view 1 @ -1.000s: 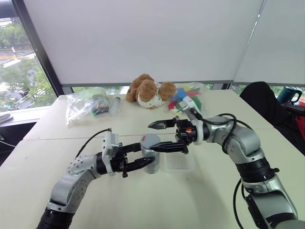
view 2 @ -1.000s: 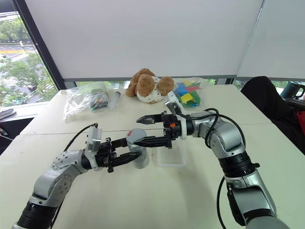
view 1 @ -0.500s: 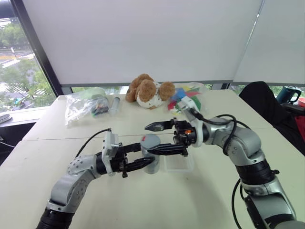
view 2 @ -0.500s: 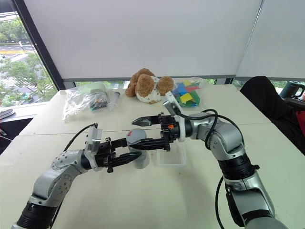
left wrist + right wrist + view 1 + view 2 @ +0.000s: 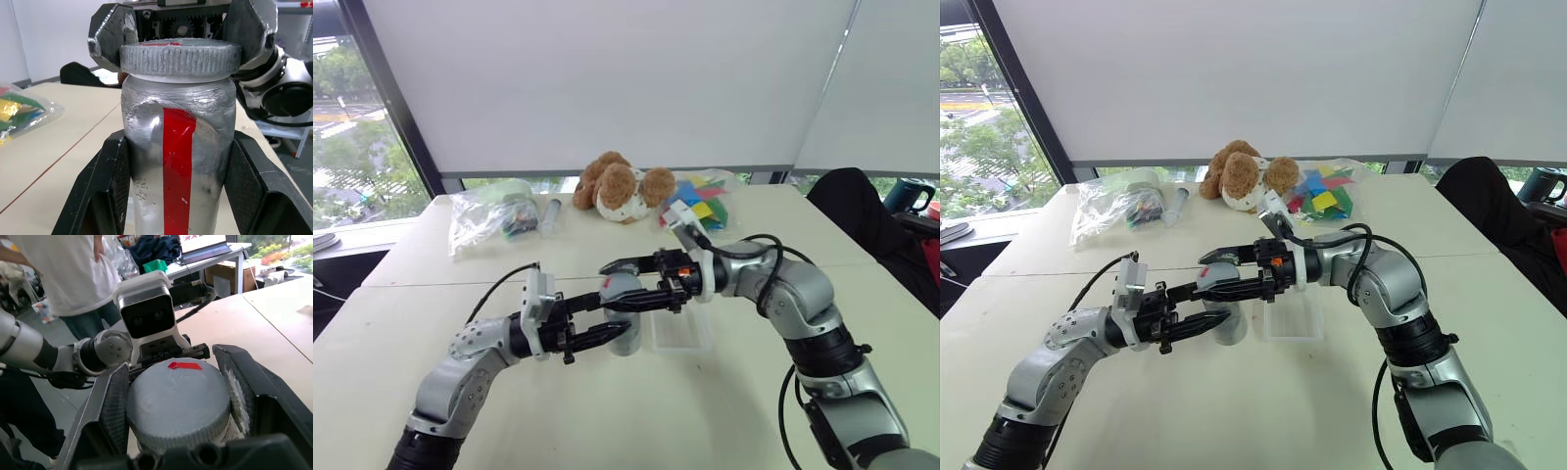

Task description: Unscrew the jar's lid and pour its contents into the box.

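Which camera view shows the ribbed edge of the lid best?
The left wrist view: the lid sits side-on atop the jar, ribs plain, the right claw clamping it. The right wrist view shows its flat top from above. In the eye views it is small, half hidden between the fingers.

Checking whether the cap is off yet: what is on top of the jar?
The lid sits on the jar, with the right gripper shut on it and the left gripper holding the body. The contents are hidden inside.
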{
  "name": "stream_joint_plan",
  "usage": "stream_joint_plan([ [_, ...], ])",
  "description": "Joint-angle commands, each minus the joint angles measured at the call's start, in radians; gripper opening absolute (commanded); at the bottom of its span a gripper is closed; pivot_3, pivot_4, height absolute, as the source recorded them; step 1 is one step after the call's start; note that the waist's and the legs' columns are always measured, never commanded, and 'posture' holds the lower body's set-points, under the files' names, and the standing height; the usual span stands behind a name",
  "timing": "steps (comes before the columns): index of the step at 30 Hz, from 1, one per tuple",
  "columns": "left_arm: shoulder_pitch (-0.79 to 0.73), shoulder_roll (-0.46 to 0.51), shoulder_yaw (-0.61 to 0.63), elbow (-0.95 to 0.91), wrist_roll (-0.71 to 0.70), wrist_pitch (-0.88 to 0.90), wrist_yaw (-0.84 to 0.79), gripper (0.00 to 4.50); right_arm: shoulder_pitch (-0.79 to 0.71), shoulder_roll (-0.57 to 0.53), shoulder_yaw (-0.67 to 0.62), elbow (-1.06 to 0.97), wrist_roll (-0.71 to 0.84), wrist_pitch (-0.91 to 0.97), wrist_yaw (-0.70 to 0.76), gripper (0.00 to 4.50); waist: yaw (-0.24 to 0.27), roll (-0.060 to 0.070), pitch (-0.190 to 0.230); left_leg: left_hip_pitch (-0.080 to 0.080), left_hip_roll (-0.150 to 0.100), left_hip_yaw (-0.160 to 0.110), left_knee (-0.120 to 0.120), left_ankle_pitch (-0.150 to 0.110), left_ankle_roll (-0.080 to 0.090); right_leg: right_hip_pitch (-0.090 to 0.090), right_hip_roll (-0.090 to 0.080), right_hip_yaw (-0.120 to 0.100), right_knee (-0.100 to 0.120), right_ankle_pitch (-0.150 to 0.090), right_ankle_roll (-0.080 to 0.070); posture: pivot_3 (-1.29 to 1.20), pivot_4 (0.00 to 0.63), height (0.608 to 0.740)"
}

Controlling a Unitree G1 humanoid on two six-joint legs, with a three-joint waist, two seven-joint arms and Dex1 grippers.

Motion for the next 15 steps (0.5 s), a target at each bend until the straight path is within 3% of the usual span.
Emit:
stream_joint_plan([
  [1,0.011,0.016,0.005,-0.036,0.001,0.004,0.002,2.03,-0.031,0.054,-0.181,-0.01,0.239,0.101,-0.062,2.33,0.0,0.001,0.0,0.0,0.0,0.0,0.0,0.0,0.0,0.0,0.0,0.0,0.0,0.0,0.0,0.0,0.15,0.74],
  [4,0.017,0.021,0.011,-0.043,-0.004,0.009,0.004,2.03,-0.02,0.048,-0.265,-0.003,0.352,0.177,-0.125,2.33,0.002,0.001,0.0,0.0,0.0,-0.001,0.0,0.0,0.0,0.0,0.0,0.0,0.0,0.0,0.0,0.0,0.15,0.74],
  [7,0.025,0.027,0.019,-0.054,-0.012,0.014,0.008,2.03,0.035,0.012,-0.324,-0.029,0.359,0.168,-0.175,2.33,0.003,0.001,0.0,0.0,0.0,0.0,0.0,0.0,0.0,0.0,0.0,0.0,0.0,-0.001,-0.003,0.0,0.15,0.74],
  [15,0.019,0.044,0.069,-0.04,-0.031,0.03,0.043,2.03,0.371,-0.178,-0.447,0.038,0.022,-0.248,-0.159,2.33,0.001,0.001,0.001,-0.001,-0.001,0.005,0.0,0.0,0.0,0.001,0.0,0.0,-0.001,-0.001,-0.002,0.0,0.15,0.74],
])
